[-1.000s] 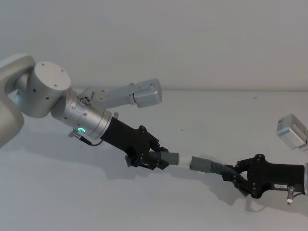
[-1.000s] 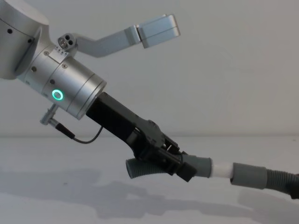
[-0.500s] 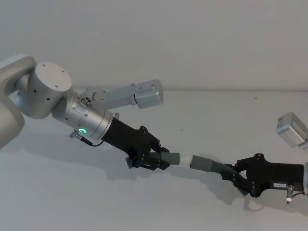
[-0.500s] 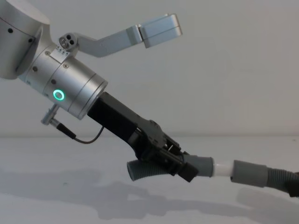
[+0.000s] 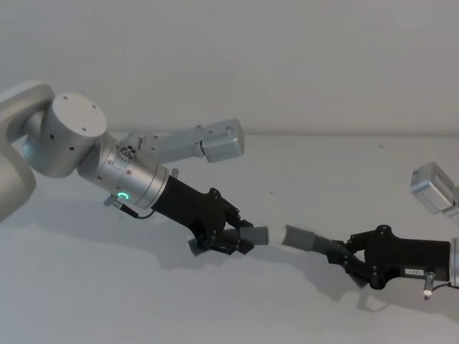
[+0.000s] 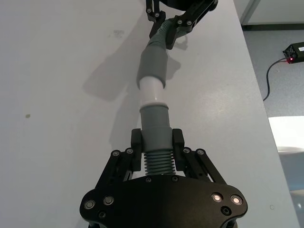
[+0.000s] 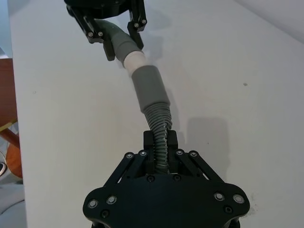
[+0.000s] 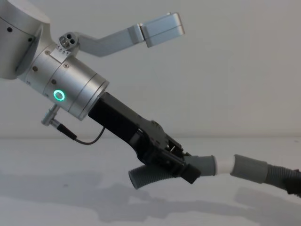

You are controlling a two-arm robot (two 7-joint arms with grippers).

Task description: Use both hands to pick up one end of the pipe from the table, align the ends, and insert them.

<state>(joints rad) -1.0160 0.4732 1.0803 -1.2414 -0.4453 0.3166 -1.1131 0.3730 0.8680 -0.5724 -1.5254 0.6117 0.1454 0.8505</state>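
While both pieces hang clear of the table, the joint between them is only part made, and the risks follow from that.

Item, nearest the body: left gripper, low and left of centre in the chest view. Jaws closed around the rear end of the short piece's smooth cuff, where the ribs begin; the free ribbed tail sticks out below the fingers. Risk: the grip sits on the rear of the cuff, where the soft ribs begin, so an axial push could let the piece slide back through the jaws or bend.

Item, the joint: the white tip lies between the two grey cuffs, its far end inside or at the mouth of the long piece's socket; how deep, I cannot tell. A band of white is exposed. In the chest view the two cuffs meet at a slight angle. Risk: pushing on with the axes out of line could jam the tip against the socket rim, or lever it out.

Item, farther right: right gripper, jaws closed on the long piece's ribbed hose, well behind its socket. Risk: the length of flexible hose ahead of the grip could buckle or swing sideways under load.
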